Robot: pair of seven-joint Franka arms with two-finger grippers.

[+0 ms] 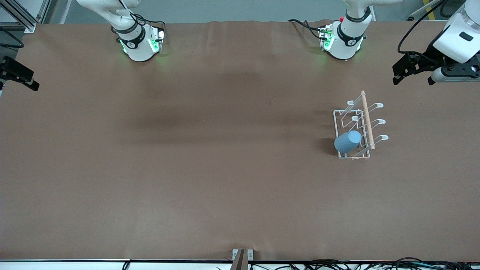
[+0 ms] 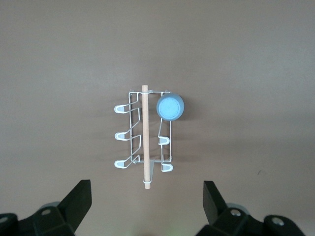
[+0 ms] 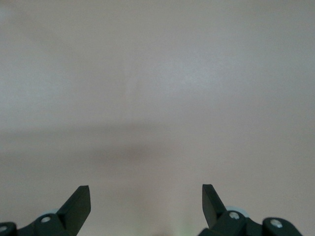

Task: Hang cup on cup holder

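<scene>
I see the cup (image 1: 348,141) already sitting upside down on a prong of the cup holder (image 1: 358,129), the prong closest to the front camera in the row facing the right arm's end of the surface (image 1: 210,150). From the left wrist view the cup (image 2: 170,107) shows its closed round bottom toward the lens, and it rests at one corner of the rack (image 2: 143,142), just beside the wooden rod (image 2: 145,137) that runs along the top. The other five looped prongs carry nothing. The rack stands toward the left arm's end of the surface, a little farther from the front camera than the middle of the brown sheet. My left pincer (image 1: 414,71) is up in the air over the surface at that same end, well above the rack, and its fingers (image 2: 78,199) are spread wide with nothing between them. My right pincer (image 1: 18,75) waits over the surface at the right arm's end, its fingers (image 3: 78,204) likewise spread wide and holding nothing, with only bare surface under it.
</scene>
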